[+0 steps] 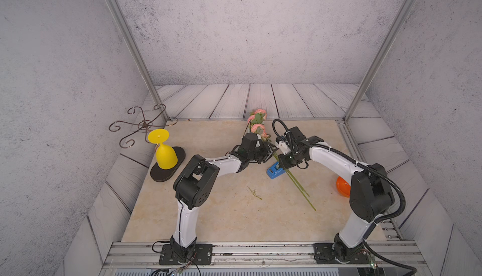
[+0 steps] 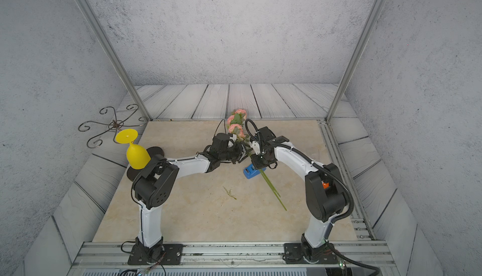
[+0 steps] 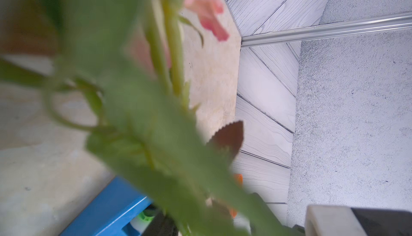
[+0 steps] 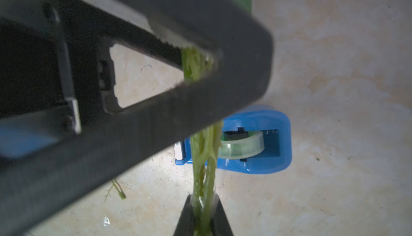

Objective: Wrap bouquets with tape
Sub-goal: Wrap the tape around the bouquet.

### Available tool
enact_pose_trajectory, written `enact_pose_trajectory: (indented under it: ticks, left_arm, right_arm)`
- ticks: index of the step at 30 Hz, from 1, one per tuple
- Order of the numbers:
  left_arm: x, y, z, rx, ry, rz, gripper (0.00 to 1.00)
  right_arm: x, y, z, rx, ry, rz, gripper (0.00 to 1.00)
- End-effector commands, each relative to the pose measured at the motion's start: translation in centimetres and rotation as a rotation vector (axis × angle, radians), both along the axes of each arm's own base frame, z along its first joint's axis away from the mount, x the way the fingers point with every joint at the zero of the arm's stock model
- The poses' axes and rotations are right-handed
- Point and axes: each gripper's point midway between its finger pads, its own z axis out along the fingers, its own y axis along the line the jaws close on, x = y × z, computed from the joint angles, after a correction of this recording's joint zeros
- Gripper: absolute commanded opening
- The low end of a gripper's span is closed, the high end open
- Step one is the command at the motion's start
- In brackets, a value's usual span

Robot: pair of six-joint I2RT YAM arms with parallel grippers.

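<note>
Now: right jaws clamped on bouquets (image 4: 204, 168) stems; left jaws around same stems, grip unclear.

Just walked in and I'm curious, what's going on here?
A two-armed robot is handling a bouquet. The right gripper is shut on its stems, over the tape on the table. The left gripper is at the stems nearer the blooms; whether it grips them is unclear.

Yellow goblet (image 1: 164, 154) inverted on dark mat (image 1: 163, 176), wire stand (image 1: 142, 124) behind; orange bowl (image 1: 342, 185) rt, sprig (image 1: 254, 192) ctr.
</note>
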Motion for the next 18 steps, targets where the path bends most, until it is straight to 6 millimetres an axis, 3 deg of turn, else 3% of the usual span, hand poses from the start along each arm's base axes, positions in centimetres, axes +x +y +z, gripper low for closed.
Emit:
enact_pose_trajectory:
  ticks: [1, 5, 7, 8, 9, 10, 14, 15, 18]
  left_arm:
    - [-0.9, -1.6, 0.0, -0.008, 0.039, -0.043, 0.49]
    - [-1.4, -2.3, -0.5, -0.055, 0.069, -0.019, 0.44]
    - [-1.0, -2.1, -0.5, -0.093, 0.062, -0.007, 0.30]
    - [-1.0, -2.1, -0.6, -0.107, 0.071, -0.011, 0.21]
    - [-0.9, -2.2, -0.6, -0.123, 0.084, -0.011, 0.06]
    - [-0.9, -2.3, -0.6, -0.130, 0.080, -0.016, 0.00]
    - [-0.5, -3.0, 0.6, -0.149, 0.043, -0.047, 0.00]
    - [-0.4, -3.1, 1.0, -0.159, 0.027, -0.052, 0.00]
    - [0.2, -2.7, 2.2, -0.202, -0.031, -0.047, 0.00]
  right_arm:
    - [-0.7, 0.4, 1.9, -0.039, -0.071, 0.081, 0.00]
    - [-0.9, 2.2, 1.6, 0.058, -0.033, 0.078, 0.00]
    - [-1.1, 2.3, 1.1, 0.068, -0.032, 0.087, 0.00]
    - [-1.2, 2.3, 1.0, 0.068, -0.032, 0.091, 0.00]
    - [-1.3, 2.2, 0.8, 0.061, -0.030, 0.097, 0.00]
    - [-1.4, 1.9, 0.6, 0.048, -0.035, 0.101, 0.00]
    - [-1.6, 1.1, 0.3, 0.025, -0.056, 0.104, 0.06]
    - [-1.8, 1.0, 0.4, 0.036, -0.047, 0.100, 0.14]
    - [-2.3, 1.0, 1.5, 0.193, 0.030, 0.036, 0.48]
